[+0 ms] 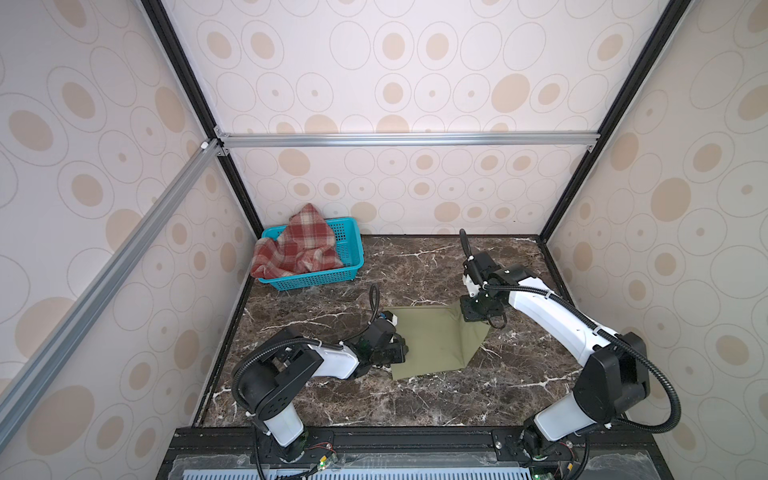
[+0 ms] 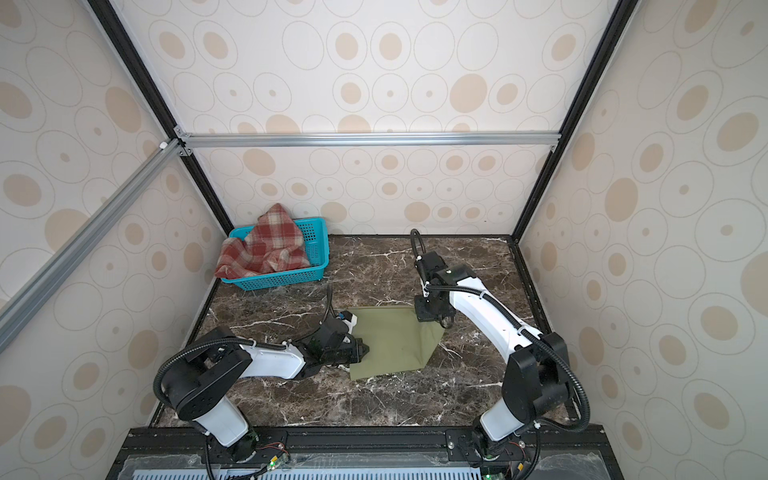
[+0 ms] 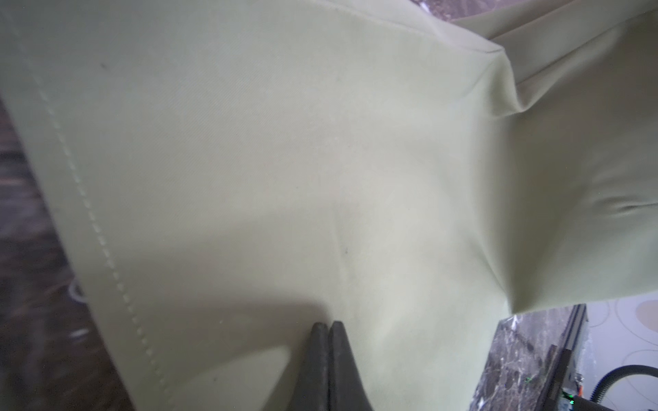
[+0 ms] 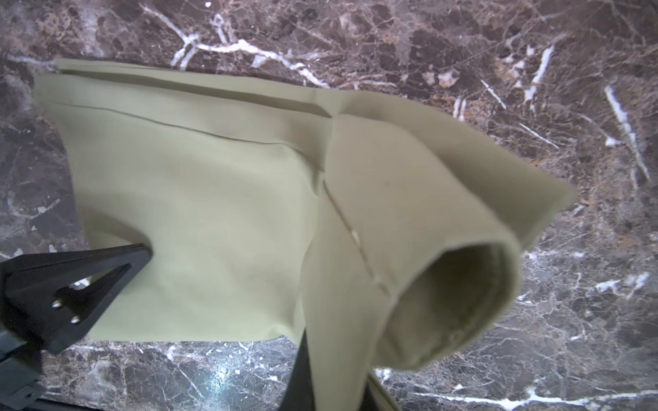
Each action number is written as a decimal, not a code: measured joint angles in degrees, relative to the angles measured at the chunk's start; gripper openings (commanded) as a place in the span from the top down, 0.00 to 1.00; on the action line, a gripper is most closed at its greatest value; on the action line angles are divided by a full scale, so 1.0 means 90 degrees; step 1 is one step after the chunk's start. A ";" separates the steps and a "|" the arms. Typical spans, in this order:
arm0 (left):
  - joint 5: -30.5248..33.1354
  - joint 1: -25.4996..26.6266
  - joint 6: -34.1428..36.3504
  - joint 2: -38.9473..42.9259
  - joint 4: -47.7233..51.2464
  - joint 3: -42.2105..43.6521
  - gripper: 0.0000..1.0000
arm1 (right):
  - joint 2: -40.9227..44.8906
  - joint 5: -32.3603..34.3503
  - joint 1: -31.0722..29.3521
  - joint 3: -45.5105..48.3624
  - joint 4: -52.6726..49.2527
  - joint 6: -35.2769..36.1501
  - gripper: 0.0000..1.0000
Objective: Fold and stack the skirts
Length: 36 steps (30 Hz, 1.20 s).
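A teal perforated plastic basket (image 1: 316, 280) sits at the far left corner of the dark marble-patterned table (image 1: 415, 266). It holds a heaped red-and-cream plaid woolly skirt (image 1: 299, 245) that spills over the left rim.

A plain olive-green smooth skirt (image 1: 436, 345) lies on the middle of the table. The left gripper (image 3: 328, 329) has its fingers clenched together, with the tips resting on the skirt's left side. The right gripper (image 1: 475, 312) pinches the skirt's far right corner, which rises in a curled fold.
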<state>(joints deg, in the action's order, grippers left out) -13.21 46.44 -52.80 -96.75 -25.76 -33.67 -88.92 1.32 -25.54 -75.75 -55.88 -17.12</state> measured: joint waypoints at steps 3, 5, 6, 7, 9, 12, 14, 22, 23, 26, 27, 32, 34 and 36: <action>-0.0058 0.0165 -0.0231 -0.0282 -0.0398 -0.0104 1.00 | -0.0005 -0.0012 -0.0170 -0.0015 -0.0007 -0.0046 1.00; -0.0104 0.0270 -0.0410 -0.0505 -0.0690 -0.0194 1.00 | -0.0024 -0.0051 -0.0277 -0.0015 -0.0002 -0.0102 1.00; -0.0131 0.0301 -0.0474 -0.0583 -0.0792 -0.0231 1.00 | -0.0034 -0.0080 -0.0318 -0.0015 0.0007 -0.0151 1.00; -0.0177 0.0328 -0.0546 -0.0678 -0.0916 -0.0274 1.00 | -0.0044 -0.0129 -0.0362 -0.0012 0.0032 -0.0192 1.00; -0.0231 0.0352 -0.0653 -0.0804 -0.1083 -0.0335 1.00 | -0.0049 -0.0240 -0.0423 0.0019 0.0141 -0.0282 1.00; -0.0270 0.0355 -0.0729 -0.0855 -0.1141 -0.0362 1.00 | -0.0049 -0.0464 -0.0478 0.0175 0.0335 -0.0430 1.00; -0.0277 0.0355 -0.0733 -0.0831 -0.1110 -0.0362 1.00 | -0.0049 -0.0542 -0.0488 0.0287 0.0418 -0.0512 1.00; -0.0134 0.0362 -0.0537 -0.0146 0.0102 -0.0408 1.00 | -0.0049 -0.0622 -0.0488 0.0471 0.0583 -0.0622 1.00; -0.0078 0.0359 -0.0469 -0.0029 0.0321 -0.0452 1.00 | -0.0049 -0.0619 -0.0488 0.0483 0.0602 -0.0622 1.00; 0.0102 0.0359 -0.0219 0.0282 0.0920 -0.0617 1.00 | -0.0049 -0.0597 -0.0488 0.0503 0.0644 -0.0619 1.00; 0.0165 0.0359 -0.0138 0.0379 0.1105 -0.0665 1.00 | -0.0049 -0.0588 -0.0488 0.0517 0.0661 -0.0622 1.00; 0.0267 0.0359 0.0090 0.0546 0.1532 -0.0680 1.00 | -0.0049 -0.0571 -0.0488 0.0561 0.0685 -0.0622 1.00; 0.0265 0.0359 0.0109 0.0532 0.1583 -0.0641 1.00 | -0.0049 -0.0527 -0.0495 0.0561 0.0687 -0.0622 1.00; 0.0250 0.0359 0.0104 0.0512 0.1523 -0.0559 1.00 | -0.0049 -0.0449 -0.0546 0.0561 0.0680 -0.0634 1.00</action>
<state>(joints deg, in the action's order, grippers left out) -10.96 49.67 -51.86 -92.14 -12.05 -38.70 -89.36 -2.72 -30.46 -70.70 -49.76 -22.83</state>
